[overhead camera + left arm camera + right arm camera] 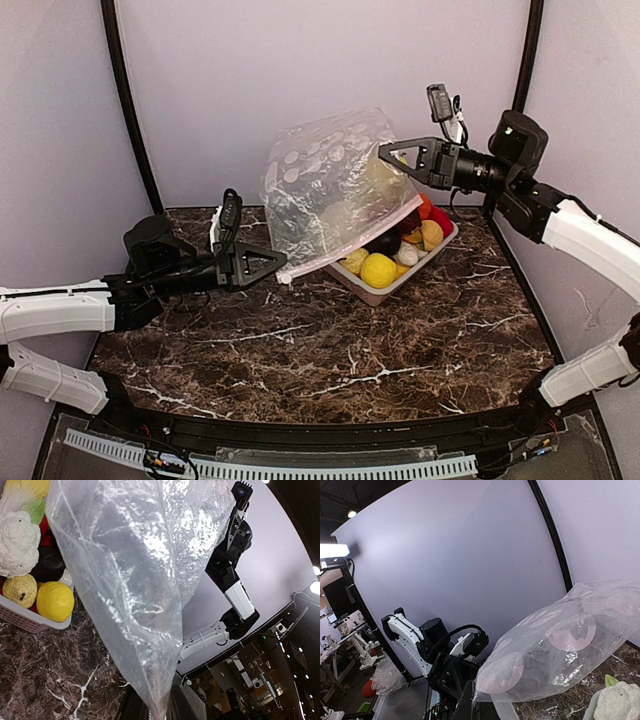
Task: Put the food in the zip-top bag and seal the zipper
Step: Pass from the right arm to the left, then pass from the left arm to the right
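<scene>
Top external view: a tray of food is half hidden by the clear dotted zip-top bag raised over it. The right gripper pinches the bag's top; the left gripper flanks the pink zipper corner, grip unclear.

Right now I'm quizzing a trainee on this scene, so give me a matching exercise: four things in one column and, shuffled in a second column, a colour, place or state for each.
Things:
1 zip-top bag
2 lemon
3 cauliflower
4 right gripper

Descriptions:
A white, lying in the tray
B shut on a corner of the bag
C clear with white dots, held up over the tray
D yellow, at the tray's near edge

Pairs: 1-C, 2-D, 3-A, 4-B
</scene>
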